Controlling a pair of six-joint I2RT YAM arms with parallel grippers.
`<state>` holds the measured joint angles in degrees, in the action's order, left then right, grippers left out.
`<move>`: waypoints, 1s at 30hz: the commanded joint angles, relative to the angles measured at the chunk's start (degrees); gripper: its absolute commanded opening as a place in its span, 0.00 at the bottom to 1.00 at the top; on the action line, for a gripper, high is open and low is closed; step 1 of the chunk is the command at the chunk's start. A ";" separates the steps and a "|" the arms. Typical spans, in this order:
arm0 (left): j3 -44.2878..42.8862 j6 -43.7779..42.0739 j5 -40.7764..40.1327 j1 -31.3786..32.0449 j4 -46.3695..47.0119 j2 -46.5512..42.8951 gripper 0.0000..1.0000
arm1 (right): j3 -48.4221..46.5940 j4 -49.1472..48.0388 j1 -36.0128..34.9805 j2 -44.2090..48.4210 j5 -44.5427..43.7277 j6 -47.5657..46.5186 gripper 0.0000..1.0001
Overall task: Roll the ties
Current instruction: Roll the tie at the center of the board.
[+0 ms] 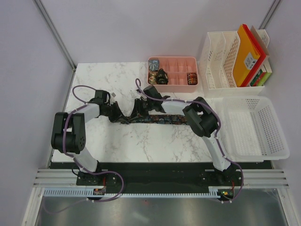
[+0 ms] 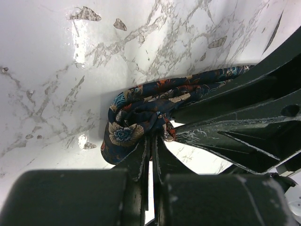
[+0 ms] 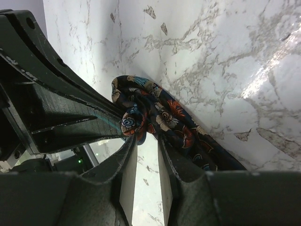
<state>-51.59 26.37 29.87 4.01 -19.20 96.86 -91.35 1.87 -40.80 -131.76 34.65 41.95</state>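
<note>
A dark tie (image 1: 162, 119) with orange and blue flowers lies stretched across the middle of the marble table (image 1: 141, 146). Its left end is folded into a small bunch (image 2: 136, 110). My left gripper (image 2: 153, 138) is shut on that bunch (image 3: 141, 101) from the left. My right gripper (image 3: 146, 140) meets the same bunch from the other side, its jaws a little apart with bare table showing between them and a curl of cloth at the tips. From above, the left gripper (image 1: 116, 114) and right gripper (image 1: 138, 109) stand close together over the tie's left end.
A pink compartment tray (image 1: 173, 88) at the back holds rolled ties, among them a grey-blue one (image 1: 154, 65), a dark one (image 1: 162, 75) and a red-orange one (image 1: 192, 78). A white file rack (image 1: 221, 66) with folders and a white basket (image 1: 256, 154) stand at the right.
</note>
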 commanded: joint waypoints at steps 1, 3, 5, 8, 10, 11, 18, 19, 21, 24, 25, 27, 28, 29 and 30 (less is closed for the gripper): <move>0.09 0.61 -6.66 0.56 -1.01 2.19 0.02 | -2.52 0.50 0.98 4.23 -0.46 -1.26 0.32; 0.00 0.52 -6.49 0.56 -1.19 2.19 0.02 | -2.43 0.51 1.42 4.06 -1.25 -2.13 0.32; 0.00 0.44 -6.40 0.56 -1.19 2.28 0.02 | -2.52 0.94 1.86 3.62 -2.31 -2.75 0.32; -0.26 0.44 -6.22 0.56 -1.19 2.19 0.02 | -2.52 0.94 1.95 2.66 -2.92 -3.81 0.31; -0.35 0.35 -6.23 0.56 -1.28 2.11 0.02 | -2.52 0.86 2.04 2.13 -3.45 -4.16 0.31; -0.52 0.35 -6.14 0.56 -1.36 2.11 0.02 | -2.34 0.94 2.04 2.21 -3.80 -4.42 0.31; -1.40 1.66 -3.33 0.65 -1.45 -1.05 0.02 | -0.06 2.61 2.04 1.95 -4.51 -6.71 0.24; -1.93 2.01 -3.06 0.65 -1.45 -1.41 0.02 | 0.29 2.61 1.95 2.04 -4.59 -6.97 0.23; -2.37 2.72 -2.45 0.82 -1.45 -1.93 0.02 | 0.65 2.61 1.77 1.69 -4.60 -7.32 0.21; -3.07 3.16 -2.36 1.35 -1.45 -1.94 0.02 | 0.21 2.53 1.60 0.81 -4.60 -7.15 0.15; -3.16 3.16 -2.10 1.44 -1.54 -1.76 0.02 | -0.05 2.70 1.51 0.55 -4.60 -7.24 0.14; -3.34 3.69 -2.09 1.88 -1.45 -1.76 0.02 | -0.23 2.70 1.42 0.37 -4.68 -7.33 0.11; -3.43 3.86 -1.92 2.05 -1.37 -1.59 0.02 | -0.32 2.70 1.51 0.19 -4.60 -7.33 0.11; -3.60 4.21 -1.74 2.49 -1.45 -1.50 0.02 | -0.23 2.88 1.42 0.19 -4.51 -7.41 0.10; -4.04 4.22 -1.92 2.75 -1.37 -1.41 0.02 | -0.32 2.79 1.42 0.28 -4.51 -7.50 0.10</move>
<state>-53.34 28.10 28.62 5.43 -20.51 96.33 -91.53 3.86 -38.94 -131.20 30.98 35.92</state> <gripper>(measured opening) 0.033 0.108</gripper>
